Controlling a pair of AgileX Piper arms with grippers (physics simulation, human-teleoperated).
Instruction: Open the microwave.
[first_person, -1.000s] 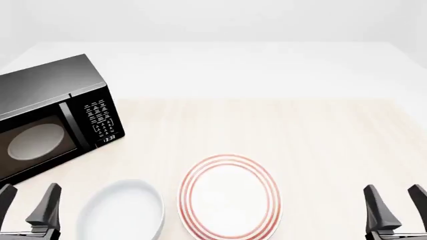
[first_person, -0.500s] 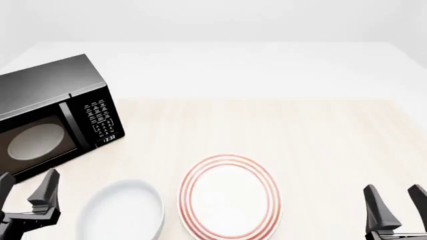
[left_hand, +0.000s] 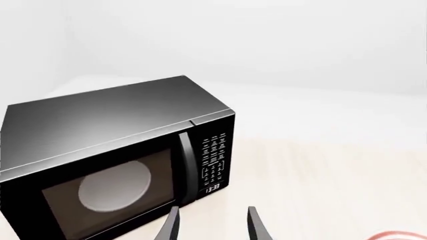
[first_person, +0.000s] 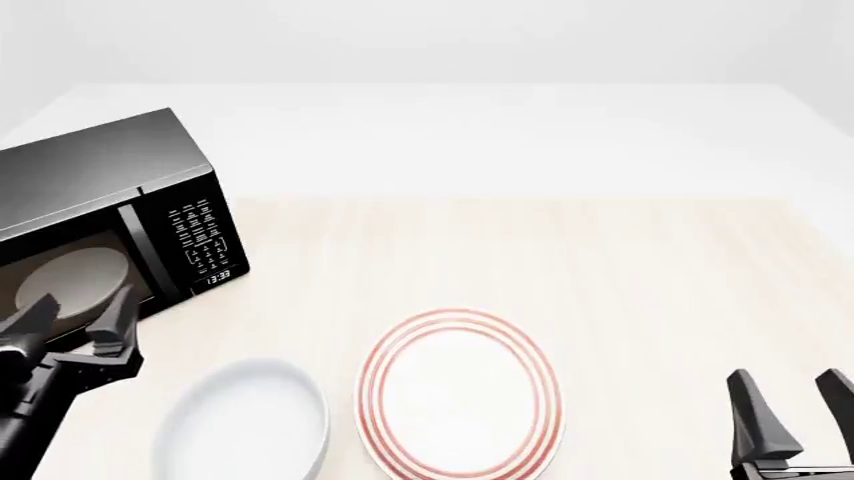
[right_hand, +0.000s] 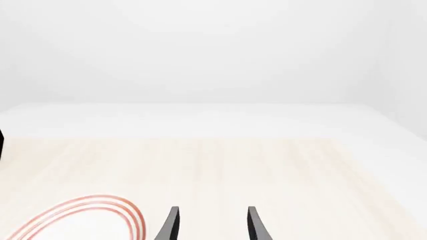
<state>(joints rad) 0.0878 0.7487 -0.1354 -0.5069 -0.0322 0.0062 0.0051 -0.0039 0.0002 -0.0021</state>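
Since the microwave (first_person: 114, 225) is a big rigid box at the tabletop's (first_person: 601, 280) far left, it is judged heavy enough to stay put while its door is swung; the glossy window looks slippery, so hold is best taken at the vertical handle (left_hand: 187, 167) betw. window & keypad. Door is seen shut. Left tool (first_person: 78, 318) is held wide open, empty, just in front of the door, touching nothing visible. Right tool (first_person: 787, 408) is parked near right, also spread, empty.
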